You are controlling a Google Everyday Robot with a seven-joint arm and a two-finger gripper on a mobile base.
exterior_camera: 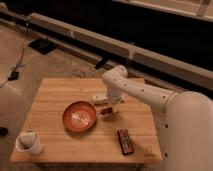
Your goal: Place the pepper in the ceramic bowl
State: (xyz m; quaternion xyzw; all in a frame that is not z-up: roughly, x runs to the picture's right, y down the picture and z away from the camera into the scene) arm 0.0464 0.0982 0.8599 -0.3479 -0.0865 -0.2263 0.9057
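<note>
Claw [108, 108] is positioned low over the wooden tabletop [55, 100], just right of the round orange-terracotta ceramic bowl [79, 116], right at the small dark red pepper [105, 111]. How far the claw is open cannot be told, but the pepper is likely gripped; pepper is seen touching or just beside the bowl's right rim, outside it.

Step in hand is judged as grasp/transfer of the pepper. To do it well:
- Pepper should be clamped across its short width, centred, so it is not squeezed out sideways.
- A lift clear of the rim is needed before any move left; rim is close, so a low drag risks the bowl being shoved.
- Release is best made low over the paler shiny centre, so the piece is not bounced out of the shallow dish.

Containers: bowl appears empty, only glaze sheen visible. White mug [29, 142] at the near-left corner, contents not discernible. Dark rectangular bar [125, 141] lies near the front-right edge, well apart from the bowl; a pale small item [99, 99] sits just behind the claw.
</note>
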